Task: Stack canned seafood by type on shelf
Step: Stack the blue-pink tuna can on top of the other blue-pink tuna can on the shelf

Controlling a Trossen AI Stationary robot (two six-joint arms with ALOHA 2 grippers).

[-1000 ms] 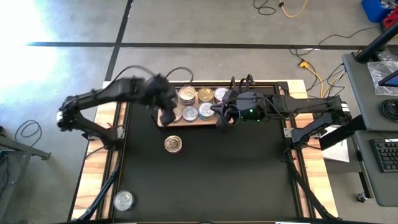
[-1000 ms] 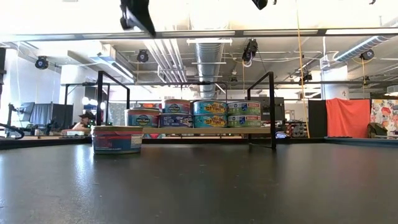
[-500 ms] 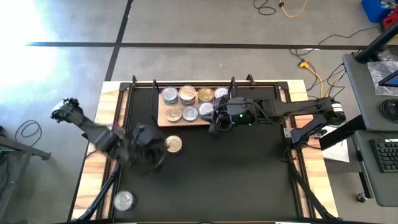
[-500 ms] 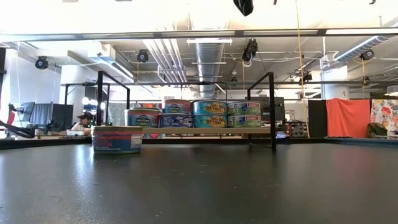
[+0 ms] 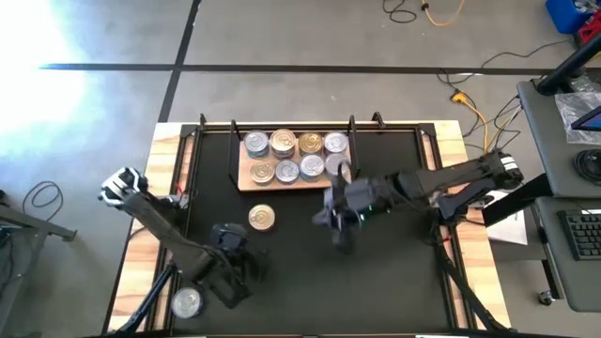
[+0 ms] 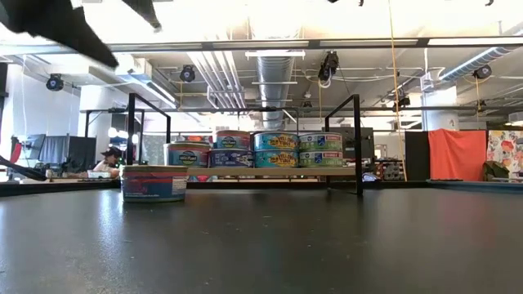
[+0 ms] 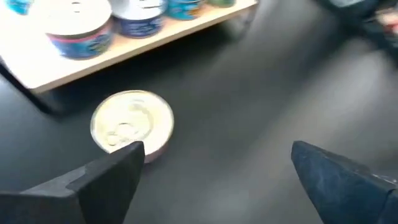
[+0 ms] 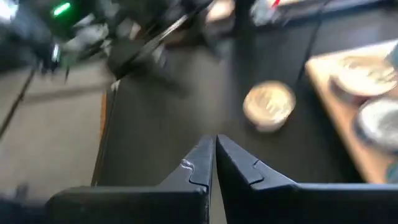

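both arms off the shelf, two tins loose on the table

from the top cam i've got the shelf (image 5: 287, 178) at the far side of the black table (image 5: 376, 272), w/ eight tins (image 5: 297, 155) on it: four in the back row, four in front. low cam shows them w/ blue and green side labels; some look stacked two high, but i can't be sure from that angle.

gold-lid tin (image 5: 262, 218) sits on the table just in front of the shelf's left end, not touching it. the left wrist cam shows it (image 7: 132, 122) too, upright, shelf edge (image 7: 130, 53) behind. low cam has it (image 6: 154, 182) w/ a red and blue label, standing alone. another tin, silver lid (image 5: 187, 301), is way off at the near left corner of the table.

left gripper (image 5: 229, 274) is over the near-left part of the table, between the gold-lid tin and the silver one, nearer the gold. its fingers (image 7: 106, 180) are spread wide, nothing between them.

right gripper (image 5: 338, 223) hangs over the table just in front of the shelf's right end, fingers (image 8: 194, 168) pressed together, empty. its wrist cam looks across at the gold-lid tin (image 8: 268, 106), well apart from it.
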